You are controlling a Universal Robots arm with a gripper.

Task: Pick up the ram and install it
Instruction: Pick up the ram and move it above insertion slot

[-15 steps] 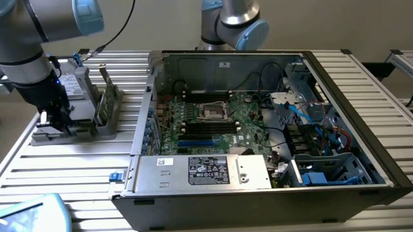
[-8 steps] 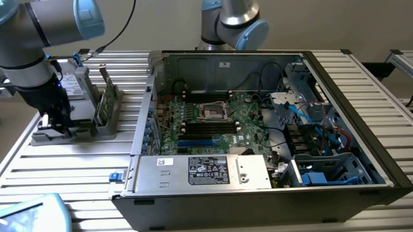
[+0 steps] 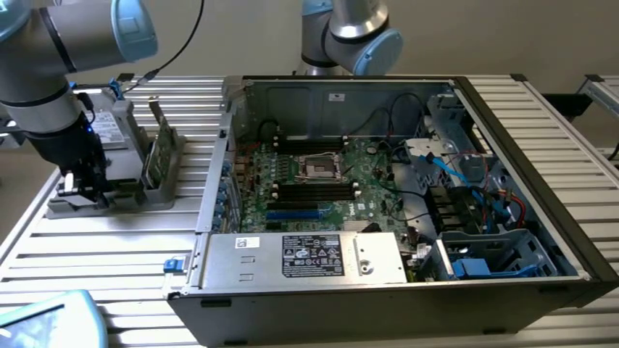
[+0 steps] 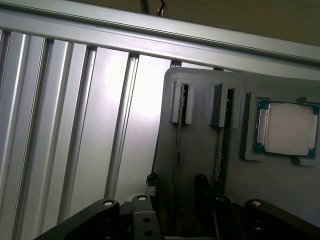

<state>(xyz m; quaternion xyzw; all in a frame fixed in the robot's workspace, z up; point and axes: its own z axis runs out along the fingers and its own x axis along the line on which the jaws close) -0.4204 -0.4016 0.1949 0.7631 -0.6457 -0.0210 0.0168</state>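
A bench of ribbed aluminium slats is spread beneath the jaws and well out to one side of them. The slats are bounded by a smooth metal edge rail, seen beyond the jaws. A bright patch of light is reflected from the slats near them. A plain beige wall is seen far behind the jaws. A strip of pale floor is glimpsed just beside them, past the bench edge. A second slatted frame is set well apart from them, past the far end of the bench.

Ribbed silver bench: smooth metal, semi-gloss, glare patch. Grey slotted holder: matt plastic. Square silver processor chip: dull metal lid. Black gripper: matt finish.
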